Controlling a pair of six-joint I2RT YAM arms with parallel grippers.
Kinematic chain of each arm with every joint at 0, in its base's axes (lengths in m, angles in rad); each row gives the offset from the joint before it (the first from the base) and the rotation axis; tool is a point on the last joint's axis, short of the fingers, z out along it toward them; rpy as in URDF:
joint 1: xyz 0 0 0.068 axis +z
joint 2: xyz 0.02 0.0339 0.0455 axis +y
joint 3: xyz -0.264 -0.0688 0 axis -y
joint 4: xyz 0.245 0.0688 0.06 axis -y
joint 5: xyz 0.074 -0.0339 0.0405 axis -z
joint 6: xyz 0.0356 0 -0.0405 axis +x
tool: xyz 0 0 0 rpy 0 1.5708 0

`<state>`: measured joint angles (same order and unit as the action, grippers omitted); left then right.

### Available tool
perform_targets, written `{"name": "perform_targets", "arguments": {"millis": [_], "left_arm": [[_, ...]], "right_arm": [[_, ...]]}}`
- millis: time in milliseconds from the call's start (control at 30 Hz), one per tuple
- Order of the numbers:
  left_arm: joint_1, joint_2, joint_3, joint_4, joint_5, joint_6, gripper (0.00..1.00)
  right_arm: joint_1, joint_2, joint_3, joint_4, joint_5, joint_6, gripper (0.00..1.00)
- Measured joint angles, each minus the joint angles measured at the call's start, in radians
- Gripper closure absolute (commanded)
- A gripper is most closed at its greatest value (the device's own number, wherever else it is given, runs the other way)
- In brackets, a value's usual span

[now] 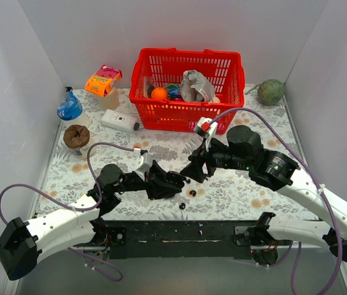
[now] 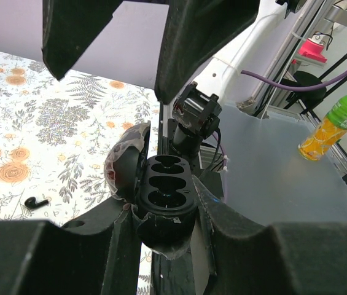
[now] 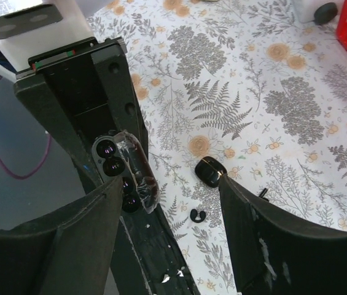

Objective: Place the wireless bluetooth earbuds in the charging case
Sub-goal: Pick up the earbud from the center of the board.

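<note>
Above the tabletop (image 2: 38, 123), left pincer (image 2: 161, 224) gripped the open charging case (image 2: 164, 184).
Right pincer (image 3: 167, 184) hovered just over it, fingers spread wide; earbuds lay nearby.

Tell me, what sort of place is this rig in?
Probably a lab test booth: white walls box in a floral-clothed table, a red basket holds mixed props, metal framing stands beyond.
</note>
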<state>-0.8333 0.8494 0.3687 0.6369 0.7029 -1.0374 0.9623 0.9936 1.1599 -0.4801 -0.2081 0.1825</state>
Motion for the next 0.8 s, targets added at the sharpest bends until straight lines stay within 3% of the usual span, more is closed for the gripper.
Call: {"name": "perform_targets", "arguments": {"millis": [100, 267, 433, 567, 800], "left_arm": [[0.0, 0.003, 0.0, 0.003, 0.0, -0.003, 1.0], [0.0, 0.007, 0.0, 0.004, -0.006, 0.001, 1.0], [0.0, -0.016, -0.006, -0.021, -0.05, 0.013, 1.0], [0.0, -0.136, -0.084, -0.011, -0.127, 0.016, 1.0], [-0.002, -0.304, -0.207, 0.073, -0.2, -0.015, 1.0]], "right_arm": [[0.0, 0.014, 0.0, 0.0, -0.035, -0.005, 0.33], [0.002, 0.013, -0.022, 0.01, -0.02, 0.0, 0.23], [0.0, -0.087, -0.076, 0.012, 0.174, 0.03, 0.19], [-0.057, -0.151, -0.119, 0.011, 0.316, 0.069, 0.19], [-0.121, -0.018, -0.379, 0.047, 0.413, 0.12, 0.27]]}}
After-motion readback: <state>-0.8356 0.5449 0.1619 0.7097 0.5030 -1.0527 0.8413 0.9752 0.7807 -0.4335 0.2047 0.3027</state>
